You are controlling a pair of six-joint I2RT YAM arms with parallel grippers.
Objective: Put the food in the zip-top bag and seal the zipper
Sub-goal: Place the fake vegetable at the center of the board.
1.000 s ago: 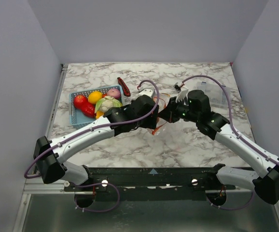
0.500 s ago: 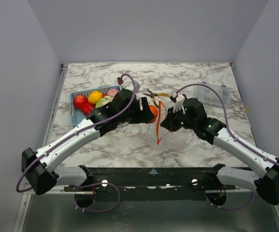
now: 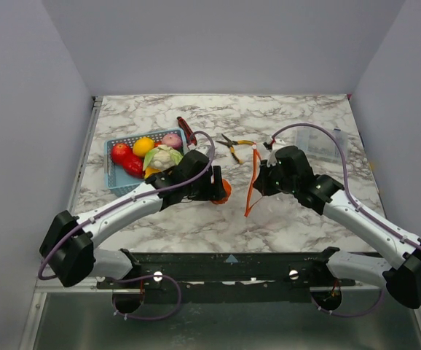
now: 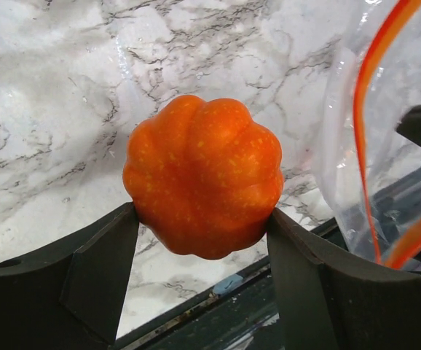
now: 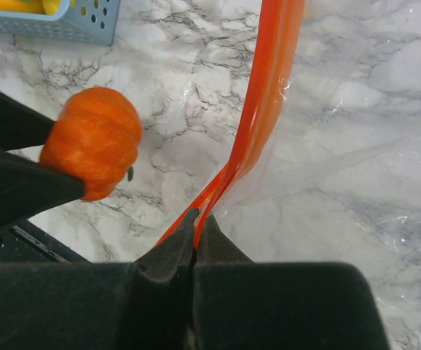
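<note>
Orange ribbed toy pumpkin (image 4: pixel 203 179) sits clamped in my left gripper (image 4: pixel 202 219), just left of the clear plastic bag (image 5: pixel 356 146); my right gripper (image 5: pixel 196 226) pinches its orange-red zipper (image 5: pixel 265 95).

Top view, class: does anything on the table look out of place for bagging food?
Yes: yellow-handled pliers and a red-handled knife lie on the marble table right of the basket; they are tools, not food. Nothing looks spilled or damaged.
</note>
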